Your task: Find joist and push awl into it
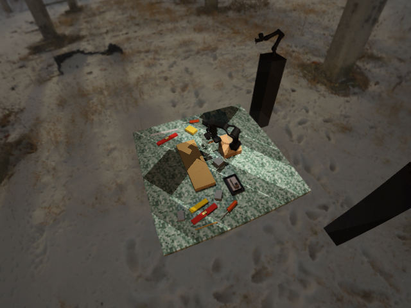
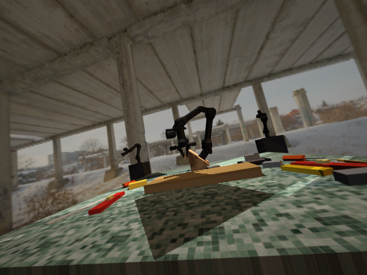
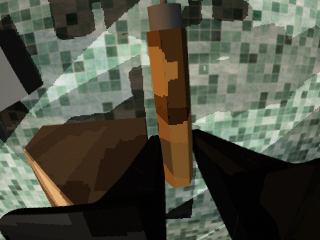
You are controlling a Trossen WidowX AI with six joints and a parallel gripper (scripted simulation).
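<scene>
The awl (image 1: 210,142) (image 2: 186,157) (image 3: 172,105) is above the tabletop (image 1: 265,172) (image 2: 252,236), beside the panel (image 1: 201,171) (image 2: 207,176) and nearer to the upper edge than the lower edge, as the top view shows. The tool (image 1: 210,142) (image 2: 185,156) (image 3: 175,140) is pinching its orange handle. A small block (image 1: 236,184) (image 2: 252,157), probably the stud finder, lies in the tray (image 1: 239,183) (image 2: 265,160), so I judge the step is picking up the awl. Next, it should be carried over the joist, made upright, and pushed down only once.
</scene>
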